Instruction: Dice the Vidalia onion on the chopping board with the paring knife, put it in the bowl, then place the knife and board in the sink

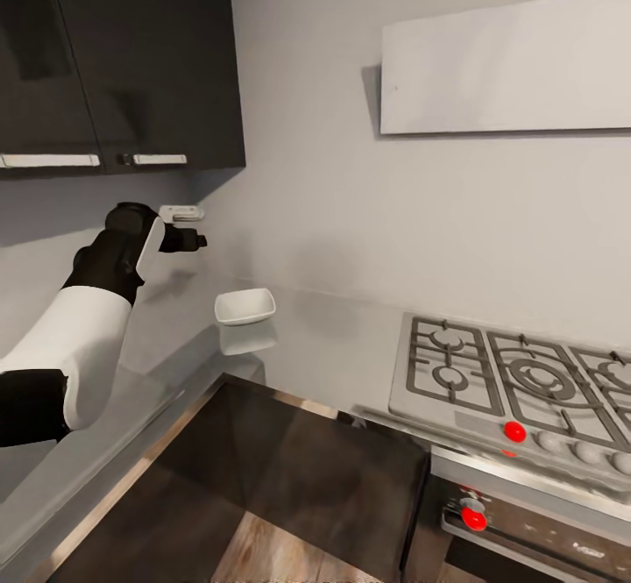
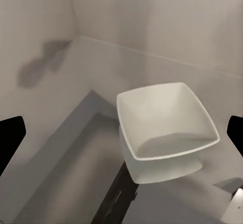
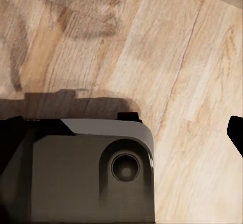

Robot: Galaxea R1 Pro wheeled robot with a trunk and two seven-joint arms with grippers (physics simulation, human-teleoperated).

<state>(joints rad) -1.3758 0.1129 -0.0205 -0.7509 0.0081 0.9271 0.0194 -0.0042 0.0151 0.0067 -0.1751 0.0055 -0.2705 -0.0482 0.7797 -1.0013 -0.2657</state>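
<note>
Black and empty, the left pincer (image 1: 200, 239) hangs raised above the grey tabletop (image 1: 333, 337), its fingers spread wide apart (their tips sit at opposite edges of the wrist view). Just below and ahead of it rests the white square bowl (image 2: 164, 128). Farther right lies a gas hob (image 1: 517, 381). Over wooden floor (image 3: 192, 82), the right pincer's fingers (image 3: 237, 133) also stand apart.

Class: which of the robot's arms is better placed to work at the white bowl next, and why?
Left. The left gripper is raised over the countertop, its camera facing the bowl; the right wrist camera faces wooden floor.
</note>
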